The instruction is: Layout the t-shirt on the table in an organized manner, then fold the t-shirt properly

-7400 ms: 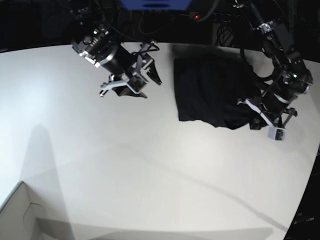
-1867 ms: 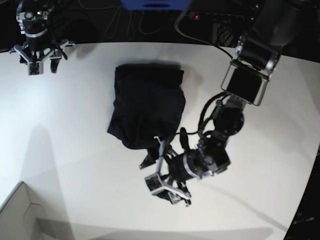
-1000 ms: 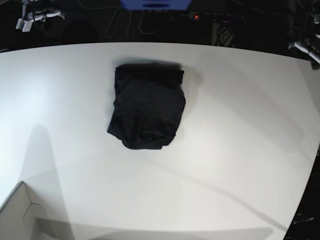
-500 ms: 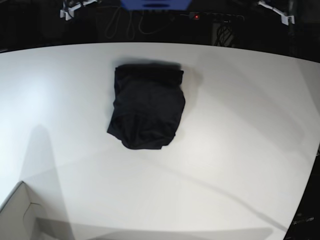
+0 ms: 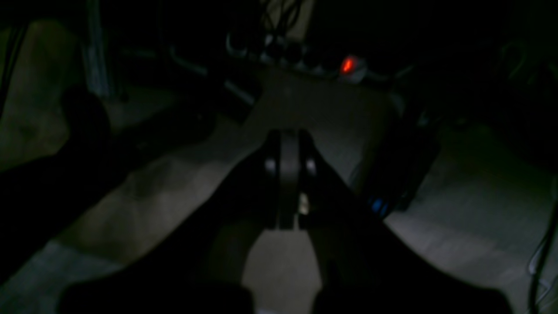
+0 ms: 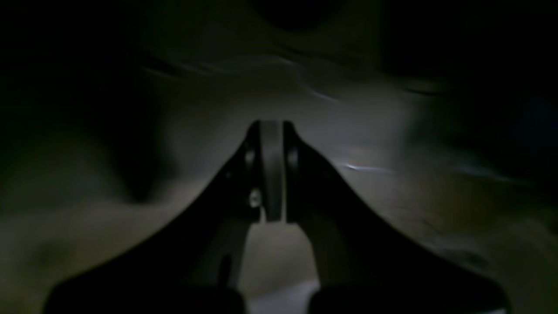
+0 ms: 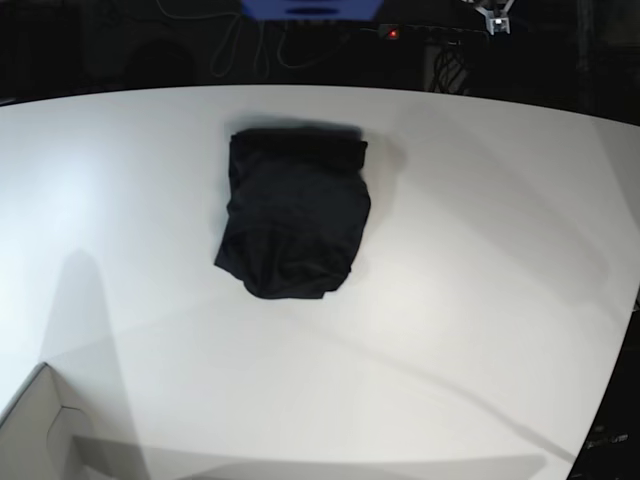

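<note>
The black t-shirt (image 7: 295,215) lies as a compact folded bundle on the white table (image 7: 480,260), left of centre and toward the far edge. Neither gripper is over it. In the left wrist view my left gripper (image 5: 287,139) is shut and holds nothing, pointing at a dim area off the table. The right wrist view shows my right gripper (image 6: 271,131) shut as well, empty, against a dark blurred background. A small pale arm part (image 7: 494,16) shows at the top edge of the base view.
A pale box corner (image 7: 40,430) sits at the near left. Behind the table's far edge are a blue object (image 7: 310,8), cables and a power strip with a red light (image 7: 392,33), which also shows as a red light (image 5: 347,65) in the left wrist view.
The t-shirt has not moved in the last second. Both arms have drawn back beyond the table's far edge; only a small part shows at the top now.
</note>
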Controlling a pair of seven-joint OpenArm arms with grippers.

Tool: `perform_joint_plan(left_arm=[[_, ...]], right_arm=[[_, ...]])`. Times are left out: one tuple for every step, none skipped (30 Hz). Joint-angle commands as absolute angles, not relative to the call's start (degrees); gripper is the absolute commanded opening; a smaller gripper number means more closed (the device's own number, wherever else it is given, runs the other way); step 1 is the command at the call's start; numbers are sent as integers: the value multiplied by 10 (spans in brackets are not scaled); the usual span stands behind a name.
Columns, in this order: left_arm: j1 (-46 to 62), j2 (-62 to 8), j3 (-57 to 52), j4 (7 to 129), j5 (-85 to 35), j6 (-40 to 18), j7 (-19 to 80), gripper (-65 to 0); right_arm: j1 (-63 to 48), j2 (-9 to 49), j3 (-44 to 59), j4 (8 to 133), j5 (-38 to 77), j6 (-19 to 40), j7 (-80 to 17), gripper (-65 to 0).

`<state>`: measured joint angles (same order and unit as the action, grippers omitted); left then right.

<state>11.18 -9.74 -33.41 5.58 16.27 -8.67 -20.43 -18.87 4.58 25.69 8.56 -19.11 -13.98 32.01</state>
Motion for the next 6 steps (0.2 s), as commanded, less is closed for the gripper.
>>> perform_joint_plan(left_arm=[[116, -94, -335, 58, 162, -82, -207, -650], [116, -87, -335, 59, 163, -80, -207, -650], [115, -80, -335, 59, 163, -79, -207, -650], [110, -76, -335, 59, 163, -79, -207, -650], [104, -73, -335, 56, 163, -79, -207, -650], [101, -73, -335, 53, 162, -79, -207, -650]], right_arm=[[-176, 47, 241, 81, -189, -175, 336, -650], [-173, 47, 229, 75, -189, -199, 336, -650], [-171, 47, 218, 70, -189, -218, 336, -650], [-168, 46, 211, 67, -189, -234, 336, -650], [-163, 45, 204, 67, -189, -244, 335, -650], [-160, 44, 200, 65, -189, -253, 335, -650]])
